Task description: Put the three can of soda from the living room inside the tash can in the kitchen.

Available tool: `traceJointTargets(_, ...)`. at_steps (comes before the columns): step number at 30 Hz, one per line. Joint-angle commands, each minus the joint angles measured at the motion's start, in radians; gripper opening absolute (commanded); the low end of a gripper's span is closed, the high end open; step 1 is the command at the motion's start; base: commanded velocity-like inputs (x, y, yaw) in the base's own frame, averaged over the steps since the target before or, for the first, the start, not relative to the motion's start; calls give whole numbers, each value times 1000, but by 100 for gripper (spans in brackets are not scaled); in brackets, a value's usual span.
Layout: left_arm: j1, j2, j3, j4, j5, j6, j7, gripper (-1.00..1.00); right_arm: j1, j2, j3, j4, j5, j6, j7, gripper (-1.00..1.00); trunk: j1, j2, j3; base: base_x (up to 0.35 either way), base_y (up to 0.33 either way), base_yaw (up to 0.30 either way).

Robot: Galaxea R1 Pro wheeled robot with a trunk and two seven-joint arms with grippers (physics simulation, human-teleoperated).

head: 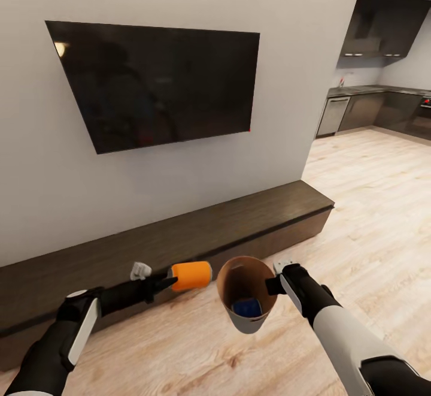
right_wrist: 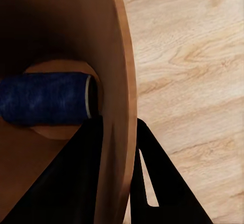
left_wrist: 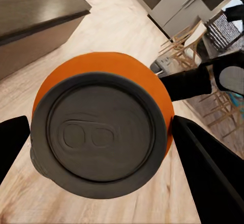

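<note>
- Reaching forward from the lower left of the head view, the left arm holds its left gripper (head: pixel 164 281) level, jaws pinching an orange soda can (head: pixel 191 275) by its sides so the can lies horizontally in the air.
- In the left wrist view, the can's grey top (left_wrist: pixel 101 137) with its pull tab faces the camera, one black finger (left_wrist: pixel 211 170) on each side of it.
- The right arm comes in from the lower right; its right gripper (head: pixel 274 284) clamps the rim of the trash can (head: pixel 245 293), one finger inside the wall and one outside.
- The trash can is held off the floor, tilted so its orange-brown inside faces the head camera, just beside the orange can.
- A dark blue soda can (right_wrist: pixel 48 98) lies on its side at the bottom of the trash can.
- Behind both grippers runs a long low dark-wood cabinet (head: pixel 197 228) against a grey wall bearing a black television (head: pixel 158 84).
- Pale plank floor (head: pixel 371 204) leads right to the kitchen (head: pixel 383 90) with dark cabinets.
</note>
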Motion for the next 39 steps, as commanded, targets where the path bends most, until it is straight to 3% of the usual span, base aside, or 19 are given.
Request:
traceJointTargets(1,0,0,0,-1,21,0,0,-100,0,0,-1,17,-11,-22,4,-100,0,0,0,0,0,0)
traceJointTargets(6,0,0,-2,-2,89,0,-1,-100,0,0,-1,58,-11,-69,4,-100,0,0,0,0,0,0)
traceJointTargets(14,0,-2,-33,-1,141,0,-2,-100,0,0,-2,67,-11,-76,4,-100,0,0,0,0,0,0)
traceJointTargets(23,-1,-13,-85,5,150,1,1,-100,0,0,-1,72,-11,-76,4,-100,0,0,0,0,0,0)
traceJointTargets(31,-1,-58,-94,12,148,0,5,-100,0,7,-1,72,-11,-76,2,-100,0,0,0,0,0,0)
traceJointTargets(39,-1,-65,-95,56,143,-3,16,-100,0,17,-1,72,-11,-76,1,-100,0,0,0,0,0,0)
